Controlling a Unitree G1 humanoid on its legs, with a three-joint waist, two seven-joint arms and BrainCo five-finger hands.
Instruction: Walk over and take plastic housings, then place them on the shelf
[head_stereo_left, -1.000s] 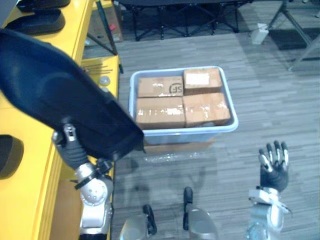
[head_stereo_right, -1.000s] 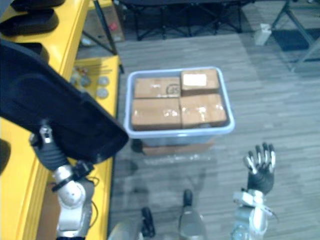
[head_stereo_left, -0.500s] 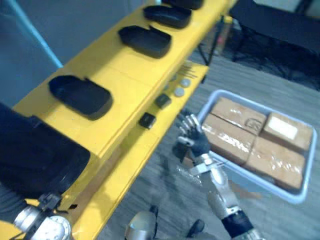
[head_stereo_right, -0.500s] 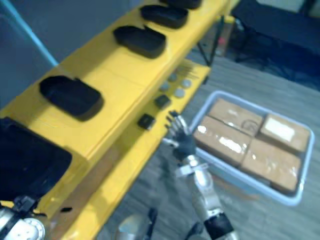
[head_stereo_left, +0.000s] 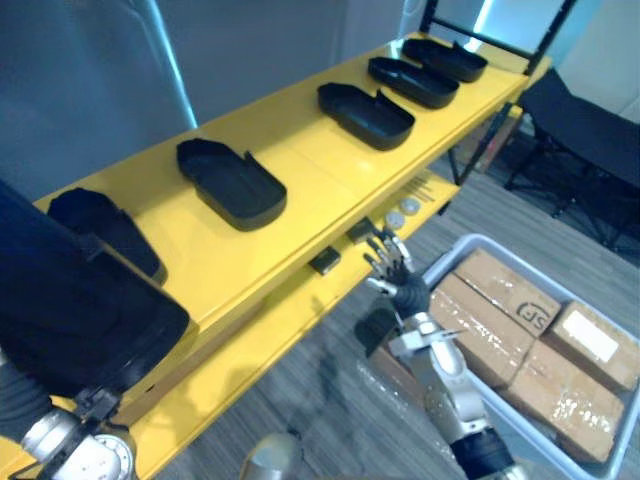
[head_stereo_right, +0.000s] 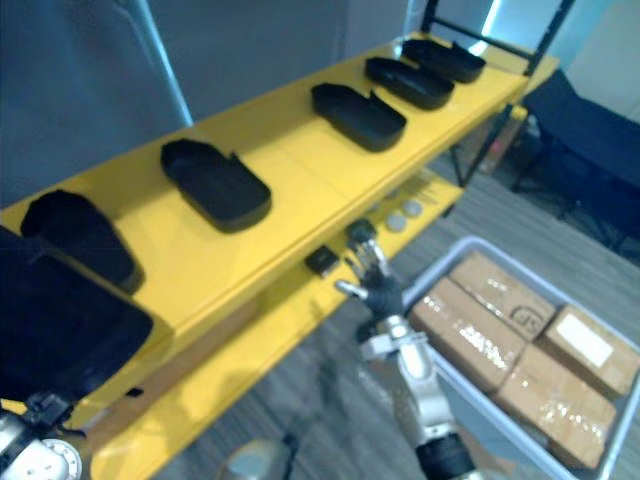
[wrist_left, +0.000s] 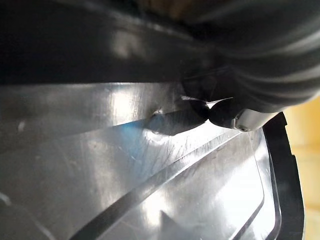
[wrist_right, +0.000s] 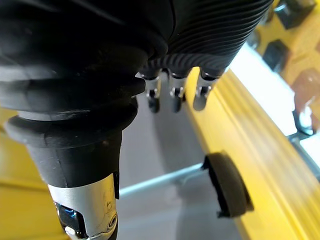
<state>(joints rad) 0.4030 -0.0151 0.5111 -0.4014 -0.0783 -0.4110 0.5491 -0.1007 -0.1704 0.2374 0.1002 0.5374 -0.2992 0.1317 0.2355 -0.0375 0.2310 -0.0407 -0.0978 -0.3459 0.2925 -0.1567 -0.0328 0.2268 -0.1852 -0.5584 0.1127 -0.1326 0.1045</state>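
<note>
A large black plastic housing (head_stereo_left: 80, 310) fills the lower left, carried in front of the near end of the yellow shelf (head_stereo_left: 300, 170). My left hand (wrist_left: 245, 116) is shut on it, with a dark tip pressed on its glossy inner wall (wrist_left: 150, 170). Several more black housings lie in a row on the shelf top, among them one (head_stereo_left: 230, 182) near the middle and one (head_stereo_left: 365, 102) farther along. My right hand (head_stereo_left: 400, 285) is open, fingers straight, raised beside the lower shelf's front edge and touching nothing.
Small dark blocks (head_stereo_left: 325, 262) and grey discs (head_stereo_left: 405, 208) lie on the lower shelf. A pale blue bin (head_stereo_left: 480, 242) with taped cardboard boxes (head_stereo_left: 500, 325) stands on the floor at the right. A dark folding cot (head_stereo_left: 590, 130) stands beyond it.
The camera has swung from the bin towards the shelf. My right hand has risen from low beside the bin to the lower shelf's edge. The housing stays in my left hand.
</note>
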